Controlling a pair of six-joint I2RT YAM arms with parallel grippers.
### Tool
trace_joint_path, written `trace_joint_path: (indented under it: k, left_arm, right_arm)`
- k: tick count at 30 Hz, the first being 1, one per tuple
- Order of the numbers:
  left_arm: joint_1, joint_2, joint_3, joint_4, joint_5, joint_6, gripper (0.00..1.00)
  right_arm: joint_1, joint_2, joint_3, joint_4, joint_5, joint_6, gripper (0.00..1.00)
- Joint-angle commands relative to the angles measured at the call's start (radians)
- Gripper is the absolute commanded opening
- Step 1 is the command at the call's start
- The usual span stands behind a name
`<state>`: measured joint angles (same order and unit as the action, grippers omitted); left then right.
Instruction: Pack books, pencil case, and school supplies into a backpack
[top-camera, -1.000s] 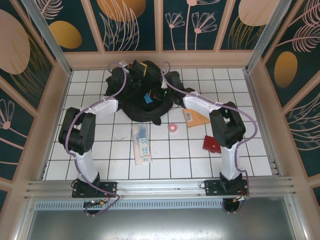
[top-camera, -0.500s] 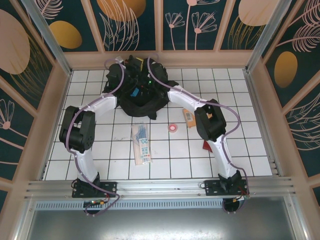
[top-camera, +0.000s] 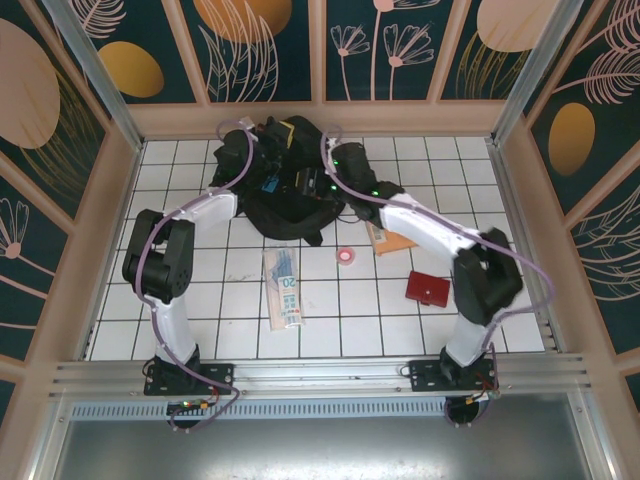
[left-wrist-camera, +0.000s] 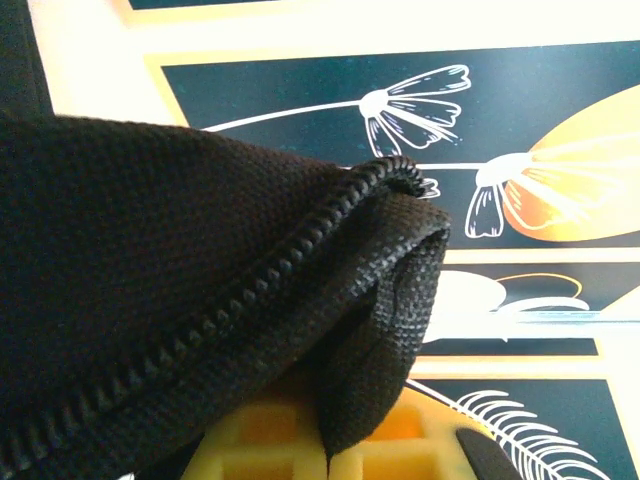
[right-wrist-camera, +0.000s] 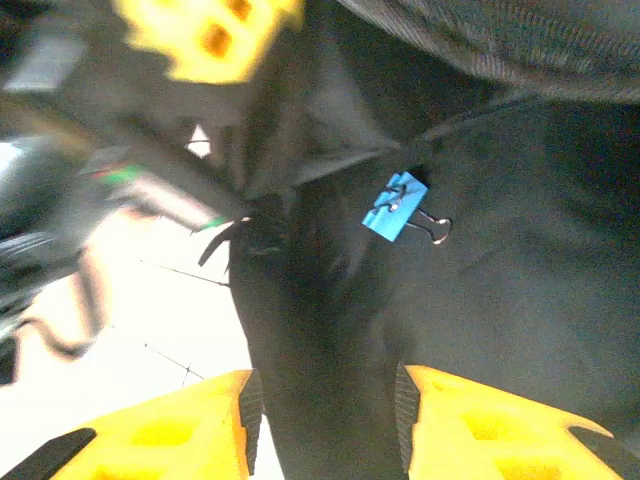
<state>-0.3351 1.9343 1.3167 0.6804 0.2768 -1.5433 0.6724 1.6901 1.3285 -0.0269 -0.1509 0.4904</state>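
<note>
two grippers are working at the black backpack (top-camera: 285, 220) at the far side of the desk (top-camera: 200, 330): the left gripper (left-wrist-camera: 330, 455) is clamping its zippered rim while the right gripper (right-wrist-camera: 325, 420) is hovering, jaws apart and empty, over the blue binder clip (right-wrist-camera: 400, 207) lying on the bag's fabric. a slipping rim could be closing the mouth before anything more goes in. the pencil case (top-camera: 285, 288), pink disc (top-camera: 347, 256), orange-brown book (top-camera: 392, 238) and dark red book (top-camera: 427, 288) are lying outside on the tiles.
</note>
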Motion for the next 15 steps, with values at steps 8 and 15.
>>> trace_joint_path:
  k: [8, 15]
  left_arm:
    - [-0.005, 0.009, 0.019, 0.064, 0.039, -0.001, 0.00]
    - [-0.007, -0.001, -0.008, 0.080, 0.043, 0.001, 0.00]
  right_arm:
    - [0.033, -0.148, -0.205, -0.376, 0.162, 0.005, 0.34]
    - [-0.007, -0.050, -0.166, -0.479, 0.171, 0.014, 0.35]
